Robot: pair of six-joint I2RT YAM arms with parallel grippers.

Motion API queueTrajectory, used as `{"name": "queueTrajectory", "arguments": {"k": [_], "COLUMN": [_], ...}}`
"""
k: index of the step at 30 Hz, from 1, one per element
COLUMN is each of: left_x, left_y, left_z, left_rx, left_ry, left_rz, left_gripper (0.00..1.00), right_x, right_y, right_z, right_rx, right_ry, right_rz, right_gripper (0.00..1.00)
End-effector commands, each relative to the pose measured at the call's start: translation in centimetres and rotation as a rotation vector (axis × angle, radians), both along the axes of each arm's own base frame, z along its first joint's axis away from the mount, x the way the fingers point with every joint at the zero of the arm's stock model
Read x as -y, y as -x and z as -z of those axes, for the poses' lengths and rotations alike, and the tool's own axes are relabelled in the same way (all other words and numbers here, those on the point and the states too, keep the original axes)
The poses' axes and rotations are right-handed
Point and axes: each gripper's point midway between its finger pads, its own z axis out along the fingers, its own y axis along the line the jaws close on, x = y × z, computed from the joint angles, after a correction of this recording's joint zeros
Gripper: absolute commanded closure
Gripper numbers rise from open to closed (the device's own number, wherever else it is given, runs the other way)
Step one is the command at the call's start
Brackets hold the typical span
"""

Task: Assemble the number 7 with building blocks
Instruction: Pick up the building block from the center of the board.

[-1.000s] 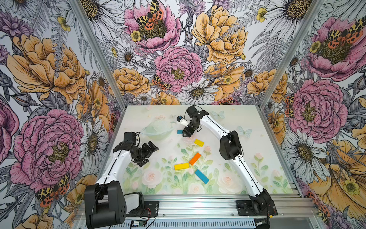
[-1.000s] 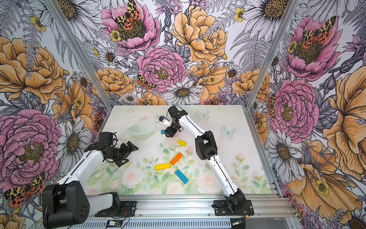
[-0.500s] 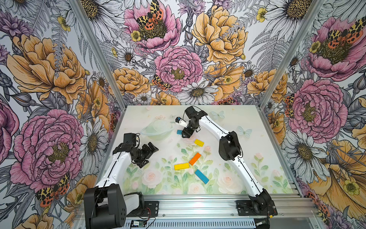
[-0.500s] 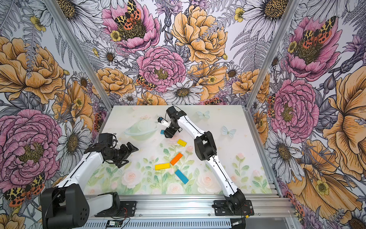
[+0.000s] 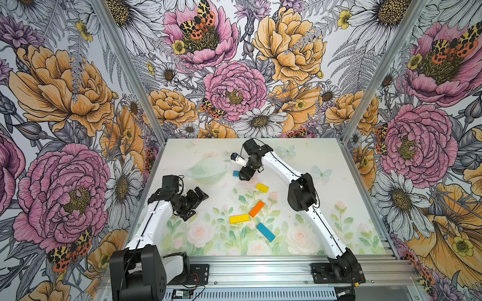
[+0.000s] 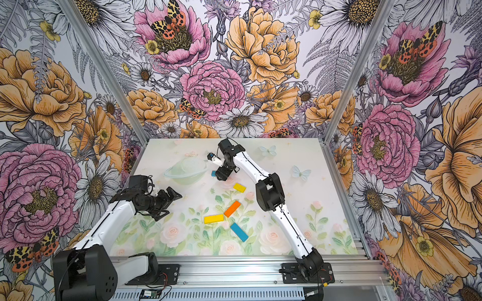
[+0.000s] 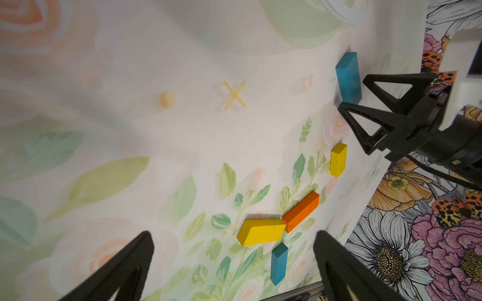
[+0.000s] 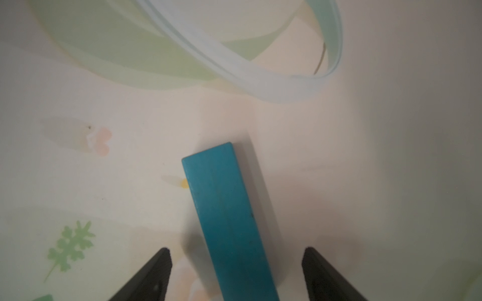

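While my right tool sits released astride the far blue block, I'd lift straight, nudging nothing.

Pale bench printed with pastel roses, green leaves, butterflies; on it flat matte rectangular bars in plain colours: far blue bar, near blue bar, short yellow bar, long yellow bar, orange bar; walls pink-orange floral.
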Motion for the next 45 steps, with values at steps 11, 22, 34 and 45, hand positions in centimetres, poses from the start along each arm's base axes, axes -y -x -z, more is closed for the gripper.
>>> {"name": "queueTrajectory", "arguments": {"k": [11, 22, 34, 45], "left_x": [0.1, 0.0, -0.3, -0.1], "left_y": [0.2, 0.5, 0.2, 0.3], "left_z": [-0.4, -0.1, -0.1, -0.3], "left_rx": [0.015, 0.012, 0.022, 0.033], "left_ry": [0.014, 0.006, -0.011, -0.004], "left_rz": [-0.006, -0.007, -0.003, 0.008], "left_gripper": [0.01, 0.01, 0.01, 0.01], "right_x": [0.3, 0.8, 0.7, -0.8], "right_y": [1.0, 2.9, 7.0, 7.1], "right_z": [2.8, 2.3, 0.1, -0.3], "right_rx": [-0.061, -0.113, -0.172, -0.161], "right_ry": [0.029, 0.044, 0.048, 0.028], "right_rz": [-0.003, 0.004, -0.023, -0.008], "right_gripper": [0.33, 0.71, 0.80, 0.81]}}
